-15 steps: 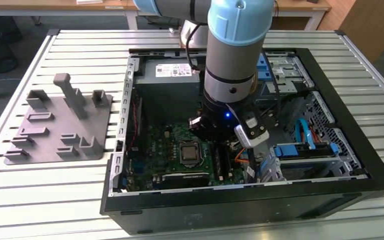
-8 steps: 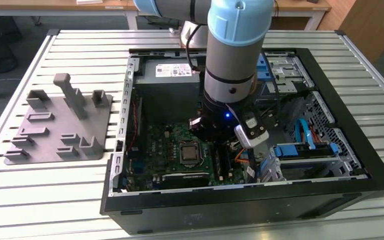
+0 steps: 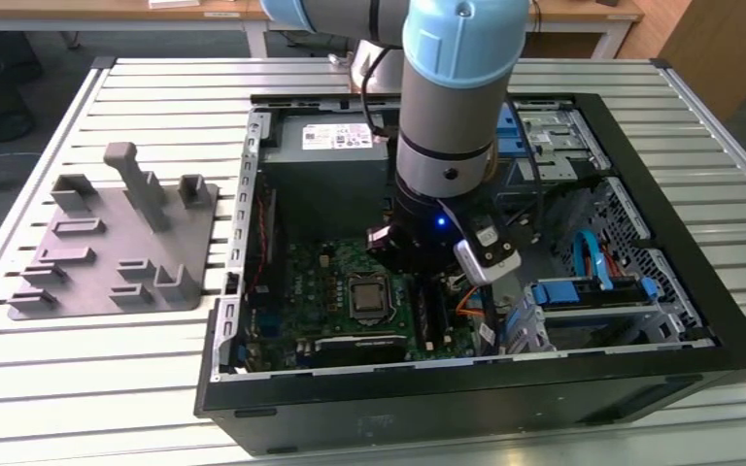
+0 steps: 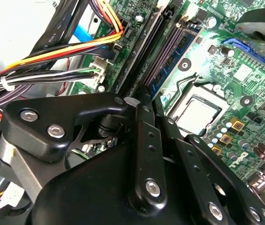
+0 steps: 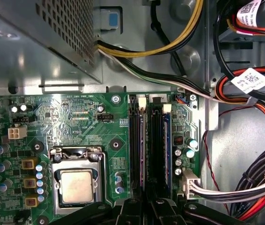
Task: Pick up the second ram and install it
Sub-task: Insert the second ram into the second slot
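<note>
The second ram (image 5: 142,150) is a thin strip standing on edge in a black slot of the green motherboard (image 5: 76,117), beside the CPU socket (image 5: 76,185). My gripper (image 5: 146,206) sits low inside the open computer case (image 3: 477,398), right over that slot. Its dark fingers (image 4: 141,140) come together on the strip (image 4: 162,56), and the contact point is hidden by the gripper body. One slot over, another blue ram strip (image 5: 167,150) sits with a white latch at its end. In the exterior view the arm's wrist (image 3: 445,233) covers only the far end of the slots.
Bundles of coloured and black cables (image 5: 259,187) run close beside the slots. The perforated metal power supply (image 5: 38,42) stands beyond the motherboard. A grey plastic fixture (image 3: 114,243) with upright posts lies on the slatted table at the exterior view's left.
</note>
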You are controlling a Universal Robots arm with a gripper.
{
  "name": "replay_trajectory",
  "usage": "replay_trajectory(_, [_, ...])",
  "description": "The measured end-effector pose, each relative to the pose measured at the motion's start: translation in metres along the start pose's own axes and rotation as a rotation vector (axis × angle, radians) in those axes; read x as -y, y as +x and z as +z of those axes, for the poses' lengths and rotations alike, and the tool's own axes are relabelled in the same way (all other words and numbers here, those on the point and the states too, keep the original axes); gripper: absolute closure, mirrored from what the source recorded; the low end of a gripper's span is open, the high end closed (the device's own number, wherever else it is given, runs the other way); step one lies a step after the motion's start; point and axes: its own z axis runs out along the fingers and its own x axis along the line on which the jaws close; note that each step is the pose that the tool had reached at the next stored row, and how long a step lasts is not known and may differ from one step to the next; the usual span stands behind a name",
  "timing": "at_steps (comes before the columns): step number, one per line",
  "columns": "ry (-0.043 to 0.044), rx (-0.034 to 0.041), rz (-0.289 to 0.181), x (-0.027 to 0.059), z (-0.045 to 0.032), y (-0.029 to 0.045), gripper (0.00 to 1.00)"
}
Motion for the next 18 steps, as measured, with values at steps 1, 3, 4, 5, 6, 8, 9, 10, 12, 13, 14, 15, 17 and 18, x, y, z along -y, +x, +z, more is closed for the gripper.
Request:
replay_trajectory(1, [0.0001, 0.0, 0.0, -0.0005, 0.0, 0.0001, 0.86])
replay_trajectory(3, [0.0, 0.0, 0.0, -0.0013, 0.0, 0.0001, 0.86])
replay_trajectory(4, [-0.0001, -0.0001, 0.0, -0.0015, 0.0001, 0.0001, 0.86])
replay_trajectory(5, [-0.0001, 0.0, 0.0, -0.0015, 0.0001, 0.0001, 0.86])
replay_trajectory(6, [-0.0001, -0.0001, 0.0, -0.0015, 0.0001, 0.0001, 0.86])
replay_trajectory(8, [0.0, -0.0001, 0.0, -0.0016, 0.0001, 0.0001, 0.86])
replay_trajectory(9, [-0.0001, 0.0, 0.0, -0.0016, 0.0001, 0.0001, 0.86])
replay_trajectory(10, [-0.0001, 0.0, 0.0, -0.0016, 0.0001, 0.0001, 0.86])
replay_trajectory(12, [-0.0001, -0.0001, 0.0, -0.0016, 0.0001, 0.0001, 0.86])
replay_trajectory(13, [-0.0001, -0.0001, 0.0, -0.0016, 0.0001, 0.0001, 0.86])
replay_trajectory(14, [-0.0001, -0.0001, 0.0, -0.0016, 0.0001, 0.0001, 0.86])
replay_trajectory(15, [0.0001, -0.0001, 0.0, -0.0016, 0.0001, 0.0001, 0.86])
replay_trajectory(17, [0.0, 0.0001, -0.003, -0.0016, 0.0002, -0.0002, 0.86])
replay_trajectory(18, [0.0, 0.0002, -0.006, -0.0016, 0.0002, -0.0005, 0.86])
